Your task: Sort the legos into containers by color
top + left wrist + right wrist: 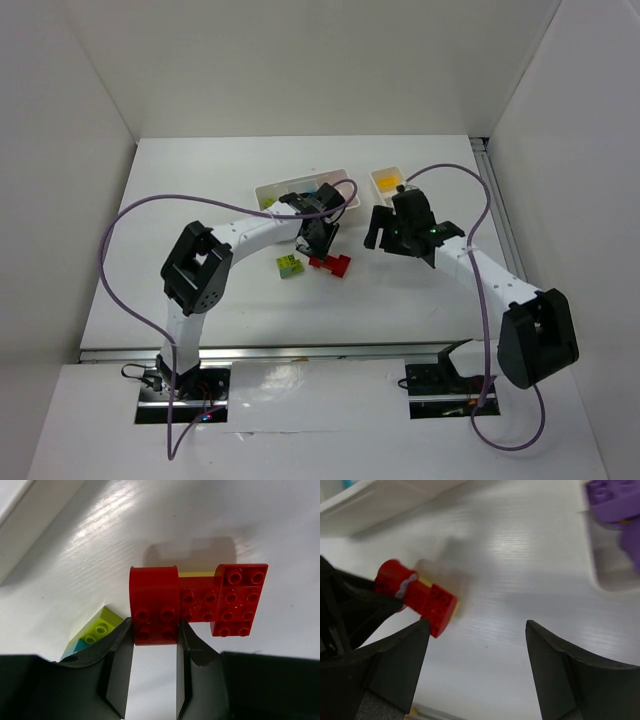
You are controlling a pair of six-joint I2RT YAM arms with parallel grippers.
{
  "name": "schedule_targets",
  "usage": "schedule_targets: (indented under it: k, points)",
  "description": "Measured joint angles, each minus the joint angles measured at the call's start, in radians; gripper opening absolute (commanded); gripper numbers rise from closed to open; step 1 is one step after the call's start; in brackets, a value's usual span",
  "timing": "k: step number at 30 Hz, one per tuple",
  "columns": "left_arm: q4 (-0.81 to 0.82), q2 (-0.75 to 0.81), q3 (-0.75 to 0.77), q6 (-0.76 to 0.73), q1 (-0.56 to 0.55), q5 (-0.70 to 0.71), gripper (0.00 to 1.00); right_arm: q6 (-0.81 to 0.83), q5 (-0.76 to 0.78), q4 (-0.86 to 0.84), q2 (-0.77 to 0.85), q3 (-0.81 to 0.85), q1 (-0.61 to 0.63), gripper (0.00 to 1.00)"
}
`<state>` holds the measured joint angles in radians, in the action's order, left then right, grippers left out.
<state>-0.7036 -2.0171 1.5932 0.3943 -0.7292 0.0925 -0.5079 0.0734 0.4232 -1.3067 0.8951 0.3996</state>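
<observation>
Counted 2 white trays: 1 wider tray (263, 190), 1 narrower tray (377, 181). 3 red bricks (200, 605) joined, 1 yellow brick (196, 574) beneath. 1 lime green brick (100, 626). 1 teal brick (72, 647). Purple bricks (612, 497): probably 2, view was blurred.

Found the cluster of red studded plastic bricks (331, 264) on the flat white table (200, 200), near its middle, in front of the wide white compartmented plastic tray (268, 190). Saw the lime-green plastic brick (291, 266) just left of that cluster, apart from it. Saw the narrow white plastic tray (378, 175) right of the wide one, purple plastic bricks (615, 500) inside. Noted the left gripper (155, 635) gripping the cluster's left end, and the right gripper (476, 630) right of the cluster, over bare table.
</observation>
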Motion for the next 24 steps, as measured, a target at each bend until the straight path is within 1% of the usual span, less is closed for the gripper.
schedule_targets:
  k: [1,2,6,10,14,18,19,21,23,24]
  points:
    - [-0.003,0.006,0.000,0.000,0.000,-0.010,0.00,0.017,-0.071,-0.017,-0.012,0.000,-0.009,0.90]
    - [-0.006,0.014,0.000,-0.001,0.001,-0.019,0.00,0.032,-0.143,-0.032,-0.027,0.000,-0.017,0.92]
    - [-0.025,0.051,0.025,0.002,0.008,-0.047,0.00,0.077,-0.348,-0.061,-0.077,0.000,-0.026,0.93]
    - [-0.028,0.075,0.059,0.008,0.017,-0.069,0.00,0.098,-0.467,-0.086,-0.094,-0.003,-0.026,0.95]
    - [-0.031,0.080,0.063,0.025,0.023,-0.089,0.00,0.092,-0.553,-0.138,-0.109,-0.029,-0.027,0.95]
    - [-0.035,0.083,0.063,0.030,0.024,-0.108,0.00,0.055,-0.618,-0.200,-0.110,-0.077,-0.045,0.89]
    - [-0.035,0.084,0.063,0.031,0.024,-0.118,0.00,0.043,-0.631,-0.219,-0.110,-0.088,-0.055,0.89]
    - [-0.035,0.089,0.063,0.031,0.024,-0.134,0.00,0.018,-0.662,-0.268,-0.110,-0.113,-0.081,0.85]
    - [-0.035,0.095,0.063,0.031,0.027,-0.156,0.00,-0.006,-0.685,-0.312,-0.110,-0.135,-0.105,0.84]
    - [-0.034,0.099,0.063,0.031,0.028,-0.166,0.00,-0.021,-0.693,-0.327,-0.113,-0.141,-0.115,0.81]
